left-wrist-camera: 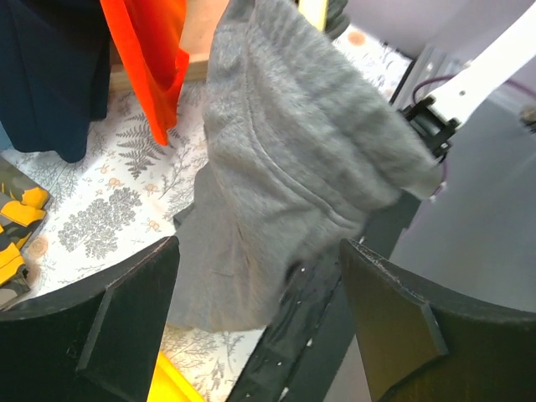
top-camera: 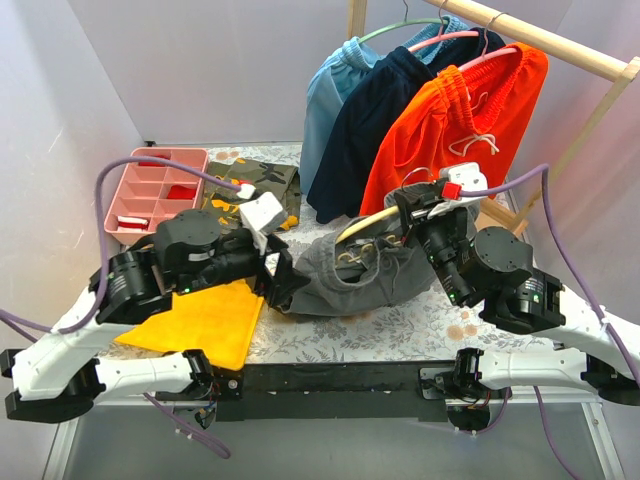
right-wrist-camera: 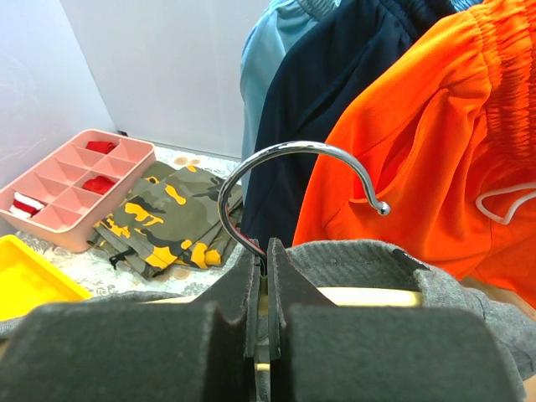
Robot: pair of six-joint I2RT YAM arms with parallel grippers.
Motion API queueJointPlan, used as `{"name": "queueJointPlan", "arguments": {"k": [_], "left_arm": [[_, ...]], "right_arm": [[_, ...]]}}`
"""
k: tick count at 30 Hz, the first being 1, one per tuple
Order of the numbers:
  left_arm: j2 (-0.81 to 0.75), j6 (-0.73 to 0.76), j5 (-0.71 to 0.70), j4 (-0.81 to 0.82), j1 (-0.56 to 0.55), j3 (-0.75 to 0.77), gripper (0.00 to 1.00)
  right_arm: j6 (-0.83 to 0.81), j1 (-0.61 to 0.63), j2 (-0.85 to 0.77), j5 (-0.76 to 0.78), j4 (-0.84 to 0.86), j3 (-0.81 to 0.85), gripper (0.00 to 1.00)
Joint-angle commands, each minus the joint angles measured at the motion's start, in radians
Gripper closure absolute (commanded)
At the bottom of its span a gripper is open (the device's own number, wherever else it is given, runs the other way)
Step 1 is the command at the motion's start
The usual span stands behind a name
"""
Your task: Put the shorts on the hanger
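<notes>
The grey shorts (top-camera: pixel 345 280) are draped over the pale yellow hanger (top-camera: pixel 362 226) above the middle of the table, with one leg trailing down to the left. My right gripper (right-wrist-camera: pixel 261 270) is shut on the hanger's neck, just below its metal hook (right-wrist-camera: pixel 289 151). The cream bar (right-wrist-camera: pixel 368 296) shows through the grey fabric (right-wrist-camera: pixel 360 264). My left gripper (left-wrist-camera: pixel 260 310) is open at the lower left end of the shorts (left-wrist-camera: pixel 285 159). The fabric hangs ahead of it, between its fingers (left-wrist-camera: pixel 126 310) and touching neither. From above, the left gripper (top-camera: pixel 283 283) sits at the shorts' left hem.
A wooden rail (top-camera: pixel 540 40) at the back right carries light blue (top-camera: pixel 325 100), navy (top-camera: pixel 365 125) and orange shorts (top-camera: pixel 450 120). A camouflage garment (top-camera: pixel 255 190) and a pink tray (top-camera: pixel 155 190) lie at the back left. A yellow tray (top-camera: pixel 205 320) lies front left.
</notes>
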Motion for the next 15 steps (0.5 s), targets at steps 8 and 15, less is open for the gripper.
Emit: {"name": "queueJointPlan", "arguments": {"k": [8, 15], "left_arm": [[0.108, 0.132, 0.051, 0.118, 0.001, -0.017, 0.27], [0.105, 0.157, 0.124, 0.197, 0.001, -0.063, 0.37]], "right_arm": [[0.001, 0.008, 0.009, -0.037, 0.053, 0.099, 0.99], [-0.012, 0.008, 0.008, -0.025, 0.049, 0.109, 0.99]]}}
